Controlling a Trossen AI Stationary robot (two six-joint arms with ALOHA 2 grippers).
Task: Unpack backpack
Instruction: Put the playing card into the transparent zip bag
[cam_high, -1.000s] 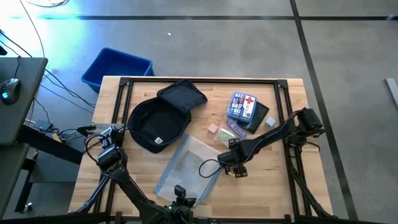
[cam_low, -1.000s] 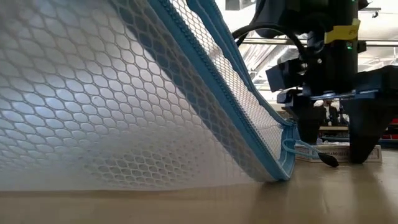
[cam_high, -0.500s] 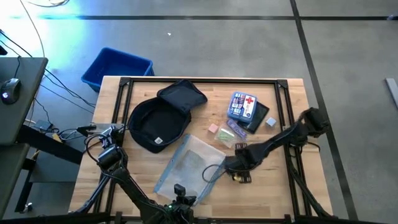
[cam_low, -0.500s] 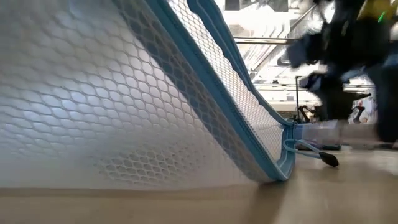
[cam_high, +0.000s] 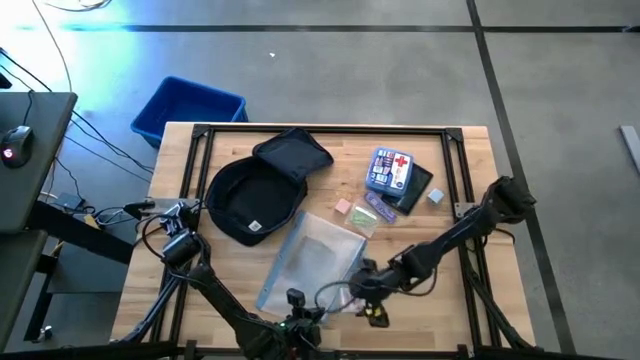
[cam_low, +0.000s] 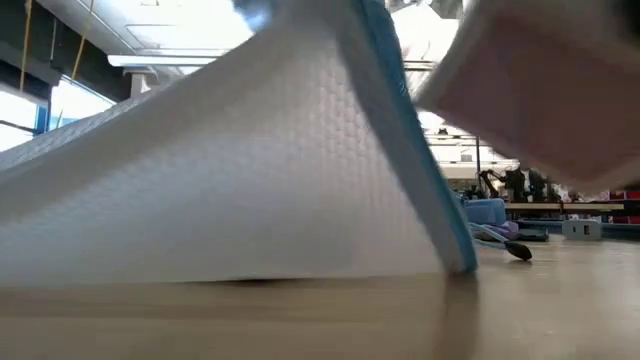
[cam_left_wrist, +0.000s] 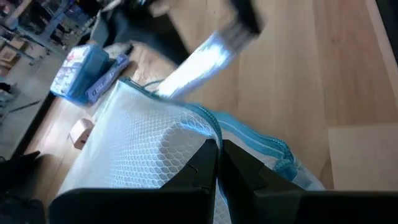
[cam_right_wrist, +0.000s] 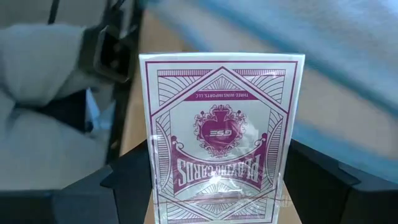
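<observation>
Right gripper (cam_right_wrist: 217, 186) is clamped on a pack of playing cards (cam_right_wrist: 219, 134), holding it upright between its two dark fingers; I read a maroon back design through a clear wrapper. From above, I place this gripper (cam_high: 368, 305) low over the near edge of the table (cam_high: 440, 300), just beside the near right corner of a clear mesh pouch (cam_high: 310, 262) with blue zip edging. Left gripper (cam_left_wrist: 216, 163) sits at the pouch's near edge, fingers pressed together on the blue-trimmed mesh (cam_left_wrist: 143, 137). Farther out, toward the table's far left, the backpack (cam_high: 255, 190) lies flat, unzipped, flap folded back, black lining showing. On the far right I note a blue first-aid kit (cam_high: 390, 170) on a dark flat item, with a small pink block (cam_high: 343, 207) nearby. Blue bin (cam_high: 188, 108) stands on the floor beyond the far left corner.
</observation>
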